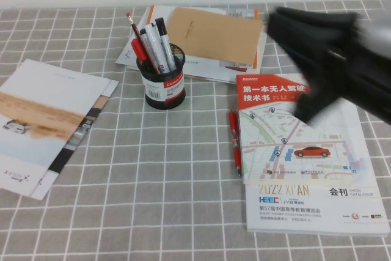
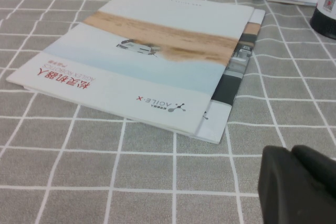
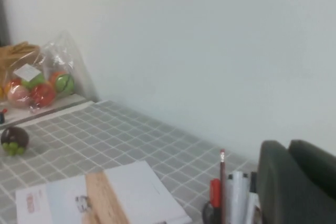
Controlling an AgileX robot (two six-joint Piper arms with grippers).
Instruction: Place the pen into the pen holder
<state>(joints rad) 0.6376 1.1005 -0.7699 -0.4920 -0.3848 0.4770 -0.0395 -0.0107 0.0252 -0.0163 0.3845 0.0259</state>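
The right gripper is up off the table, blurred, above the far corner of the catalogue, its fingers shut on nothing. To its left the pen stands in the pen holder among other markers and a pencil. The left gripper sits low near a brochure; it is shut on nothing

From above we look down; our left wrist sits low by the brochure, which the high view shares.
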